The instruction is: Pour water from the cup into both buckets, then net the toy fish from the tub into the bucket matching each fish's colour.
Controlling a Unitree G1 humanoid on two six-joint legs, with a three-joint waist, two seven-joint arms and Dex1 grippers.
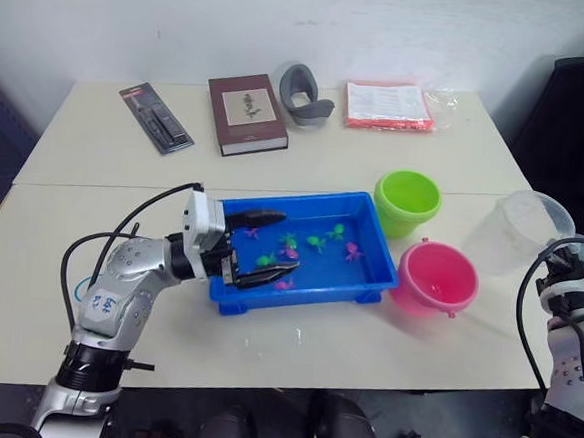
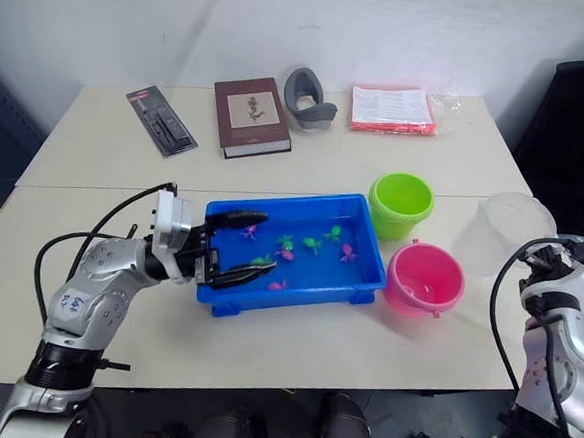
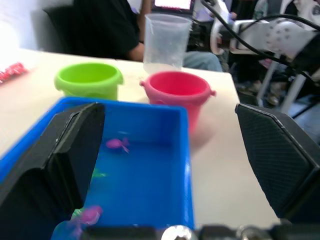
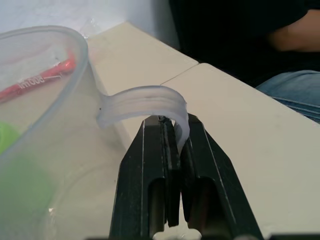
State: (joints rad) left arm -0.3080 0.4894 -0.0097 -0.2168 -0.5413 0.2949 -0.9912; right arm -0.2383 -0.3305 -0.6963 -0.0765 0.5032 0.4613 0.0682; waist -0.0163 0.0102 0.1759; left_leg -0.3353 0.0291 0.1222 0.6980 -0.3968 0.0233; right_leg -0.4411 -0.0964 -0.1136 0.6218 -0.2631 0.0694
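My left gripper [image 1: 288, 242] is open over the left end of the blue tub [image 1: 297, 293], one finger at the far rim and one at the near rim, holding nothing. Small green toy fish [image 1: 315, 243] and pink toy fish [image 1: 353, 250] lie in the tub. The lime green bucket [image 1: 407, 200] stands by the tub's far right corner, and the pink bucket [image 1: 436, 279] by its near right corner. My right gripper [image 4: 172, 145] is shut on the handle [image 4: 145, 102] of the clear cup [image 1: 512, 229], which is held up off the table to the right of the buckets.
Along the far edge of the table lie a black packaged item [image 1: 156, 118], a brown book [image 1: 246, 113], a grey curved object [image 1: 303, 94] and a red-edged paper packet [image 1: 387, 105]. A person in dark clothes [image 3: 115, 30] sits beyond the table's right end.
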